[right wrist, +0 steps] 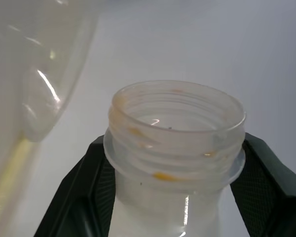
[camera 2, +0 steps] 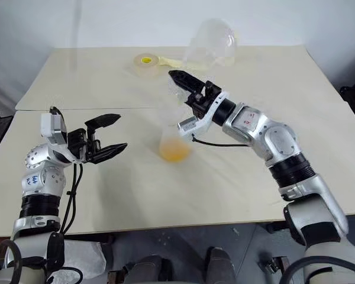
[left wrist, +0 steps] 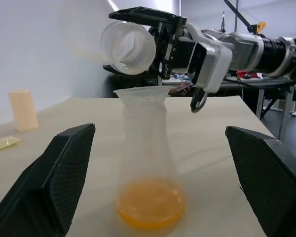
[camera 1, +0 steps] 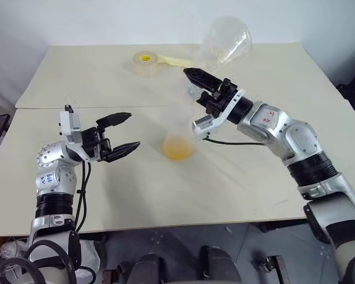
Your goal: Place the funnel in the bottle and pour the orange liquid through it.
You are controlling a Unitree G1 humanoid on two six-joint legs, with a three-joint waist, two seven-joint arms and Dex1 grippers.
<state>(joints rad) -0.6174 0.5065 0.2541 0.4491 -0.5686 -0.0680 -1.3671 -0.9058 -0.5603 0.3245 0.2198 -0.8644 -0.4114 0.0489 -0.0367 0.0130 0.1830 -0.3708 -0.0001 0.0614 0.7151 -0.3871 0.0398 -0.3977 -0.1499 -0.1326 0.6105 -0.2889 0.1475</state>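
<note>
Liquid [camera 1: 177, 148] of a yellow-orange lay shallow in the base of the bottle [camera 1: 178, 127], which stood at the centre of the frame on the table [camera 1: 254, 177]. The funnel [left wrist: 142, 94] sat in the bottle's mouth.

Just above the funnel, slightly toward the upper right, the right pincer [camera 1: 202, 83] was clamped on a small screw-neck container [left wrist: 128, 47], tipped with its mouth toward the funnel. Only orange drops clung inside its neck, so the pour looked nearly finished, though the clear plastic made that hard to judge.

To finish well, the container's lip should stay over the funnel's middle without touching it, and be held tipped until the dripping stops. A knock on the rim could topple the light bottle.

The left pincer [camera 1: 133, 130] hung at centre left with its fingers wide apart, near the bottle but not touching. It could steady the bottle if needed.

A tape roll [camera 1: 145, 62] lay at the top of the frame.
</note>
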